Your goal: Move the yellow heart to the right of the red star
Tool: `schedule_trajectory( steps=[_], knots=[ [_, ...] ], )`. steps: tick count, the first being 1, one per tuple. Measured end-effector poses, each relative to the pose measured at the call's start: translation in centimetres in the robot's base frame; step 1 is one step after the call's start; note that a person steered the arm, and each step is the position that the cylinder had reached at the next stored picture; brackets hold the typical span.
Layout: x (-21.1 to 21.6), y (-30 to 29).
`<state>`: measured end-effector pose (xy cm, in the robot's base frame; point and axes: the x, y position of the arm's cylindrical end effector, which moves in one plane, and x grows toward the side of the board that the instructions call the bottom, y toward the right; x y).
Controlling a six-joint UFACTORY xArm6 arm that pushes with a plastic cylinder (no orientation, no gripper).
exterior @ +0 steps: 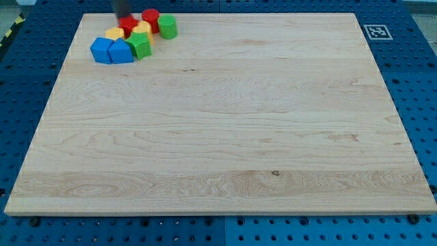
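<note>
Blocks (133, 37) huddled touching at the board's (225, 137) top-left corner, tip (124, 18) among them.

Pale wooden board (225, 137) carries clustered coloured blocks (133, 37) at its top-left corner.

Bright, even overhead light; no hard glare on the wooden board (225, 123). Shadows short and soft, hugging the cluster of blocks (133, 37) at the view's top left. Dark rod (123, 8) smeared by motion blur. Board grain sharp. Edges recede in perspective toward the view's top.
</note>
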<state>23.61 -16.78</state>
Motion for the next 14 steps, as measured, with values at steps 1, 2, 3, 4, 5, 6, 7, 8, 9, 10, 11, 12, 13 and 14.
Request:
schedule_trajectory(
  steps=[1,2,3,4,5,6,7,8,9,10,11,12,13,14],
  knots=[
    [4.5,5.8],
    [6.5,7.3],
    [7.8,7.5],
    [10.2,9.9],
    [11.2,11.2],
    [12.3,11.5],
    [14.9,12.0],
    [17.0,11.6],
    [18.6,6.6],
    [18.9,-2.4],
    [17.7,-12.6],
    [17.1,-13.7],
    [16.4,-13.7],
    [11.0,-13.7]
  ],
)
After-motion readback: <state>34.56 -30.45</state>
